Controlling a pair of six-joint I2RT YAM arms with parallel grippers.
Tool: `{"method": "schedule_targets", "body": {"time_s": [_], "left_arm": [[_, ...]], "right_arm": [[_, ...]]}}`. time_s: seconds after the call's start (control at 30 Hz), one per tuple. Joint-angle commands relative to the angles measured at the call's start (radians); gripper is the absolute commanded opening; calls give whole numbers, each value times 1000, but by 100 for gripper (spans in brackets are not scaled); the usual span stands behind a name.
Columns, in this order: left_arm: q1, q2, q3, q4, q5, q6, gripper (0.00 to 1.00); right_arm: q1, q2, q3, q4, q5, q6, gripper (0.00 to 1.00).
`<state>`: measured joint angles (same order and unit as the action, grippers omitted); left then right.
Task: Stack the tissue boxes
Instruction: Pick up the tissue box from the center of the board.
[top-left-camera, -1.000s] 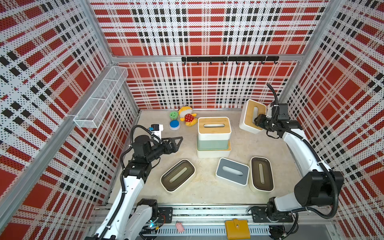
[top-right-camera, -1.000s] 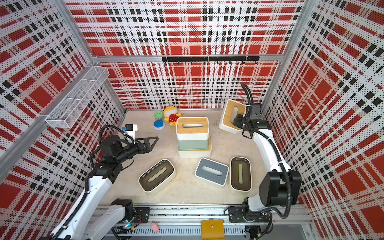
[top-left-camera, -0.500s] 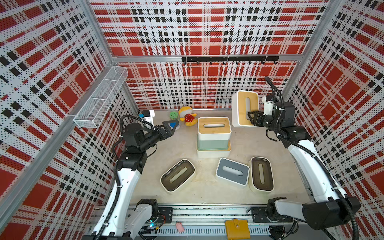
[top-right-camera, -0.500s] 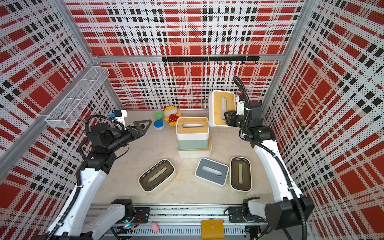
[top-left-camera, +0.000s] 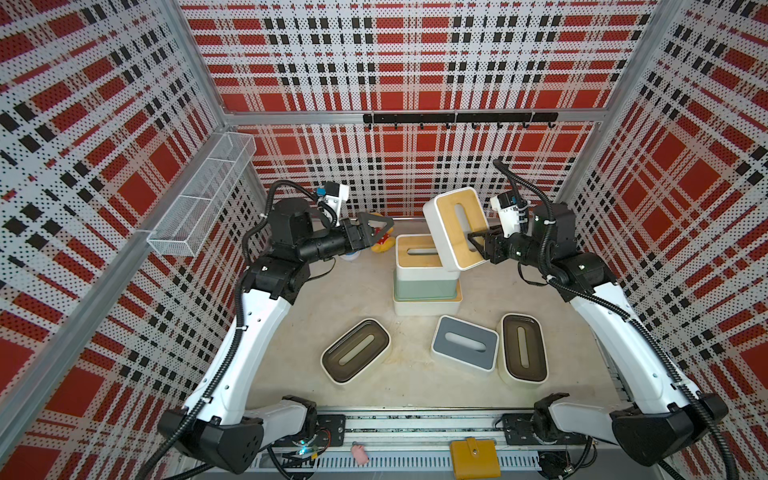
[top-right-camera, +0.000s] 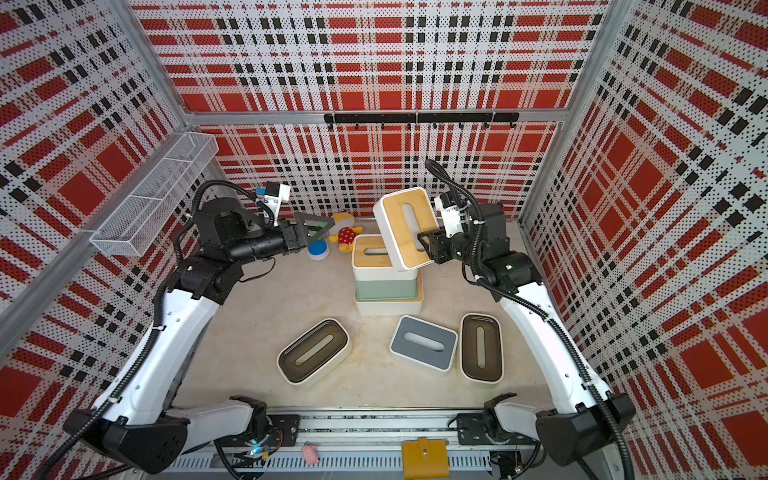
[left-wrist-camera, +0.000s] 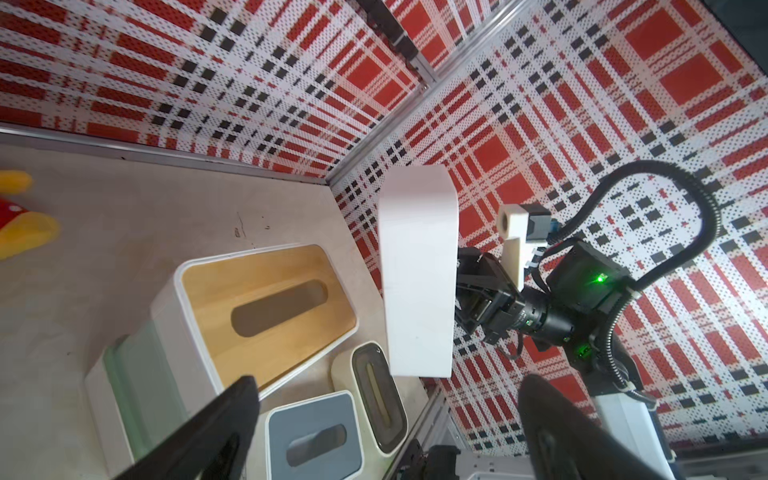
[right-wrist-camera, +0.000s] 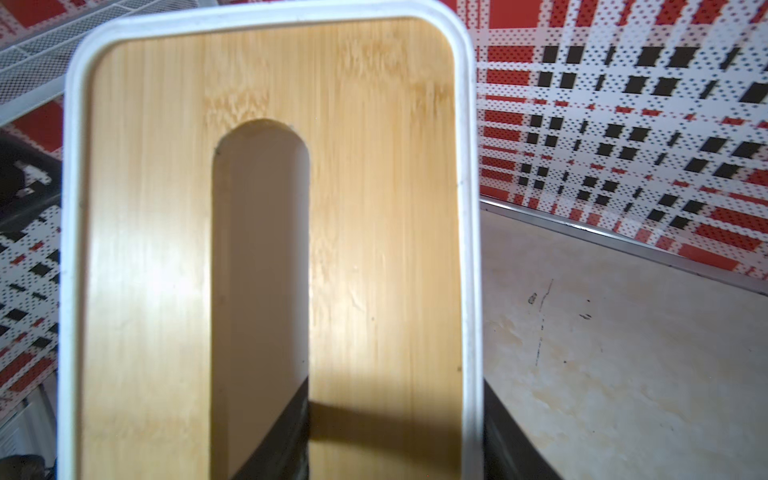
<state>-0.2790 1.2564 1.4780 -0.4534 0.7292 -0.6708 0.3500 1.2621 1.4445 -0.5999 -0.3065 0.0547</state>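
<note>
tissue boxes (top-right-camera: 384, 274) are partly stacked, with a fourth in the air: at left the left pincer (top-left-camera: 380, 227) hangs wide open and empty, mid-scene a pile of three rectangular boxes (top-left-camera: 424, 286), white, pale-green and white, stands on the beige table (top-left-camera: 353, 299), and raised just beside its right edge a white rectangular box with a bamboo lid (top-left-camera: 444, 224) hangs tilted on end, clamped through its oval slot by the right pincer (top-left-camera: 474, 242). next, i judge, it needs turning lid-up, squaring over the pile and lowering before release.
</note>
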Motion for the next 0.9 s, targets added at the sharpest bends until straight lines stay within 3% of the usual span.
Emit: {"method": "schedule_targets", "body": {"time_s": [0.0,0.13,0.37,0.87], "left_arm": [[-16,36,32,-102,-14,43,100],[-78,63,70,-93,-3,35,99],[-98,119,113,-37,34,-33,99],[-136,219,205,-74,76,-53,100]], "right_arm": [[18,-8,50,51,-57,-58,38],[39,-1,58,27,-74,-75,38],[76,13,70,-8,-88,-97,38],[96,-1,64,-18,-95,-109,38]]}}
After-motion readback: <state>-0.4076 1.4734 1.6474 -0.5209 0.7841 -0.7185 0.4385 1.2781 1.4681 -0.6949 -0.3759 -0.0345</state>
